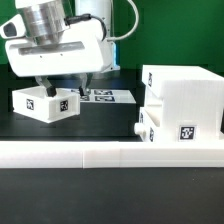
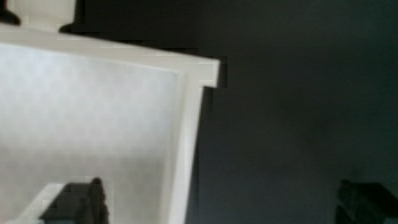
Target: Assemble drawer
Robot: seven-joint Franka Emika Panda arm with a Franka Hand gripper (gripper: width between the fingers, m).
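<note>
The drawer's small open-topped white box [image 1: 42, 104] lies on the black table at the exterior view's left, with a marker on its front. The larger white casing [image 1: 186, 98] stands at the exterior view's right, also with a marker. My gripper [image 1: 58, 90] hangs just above the small box, far from the casing. In the wrist view the box [image 2: 98, 120] fills one side. My gripper [image 2: 222, 205] is open and holds nothing. One dark finger [image 2: 79, 200] is over the box, the other over the bare table, so the jaws straddle the box's side wall.
The marker board [image 1: 106, 96] lies flat behind the box, between it and the casing. The long low white border wall [image 1: 110, 153] runs across the front of the table. A green backdrop stands behind.
</note>
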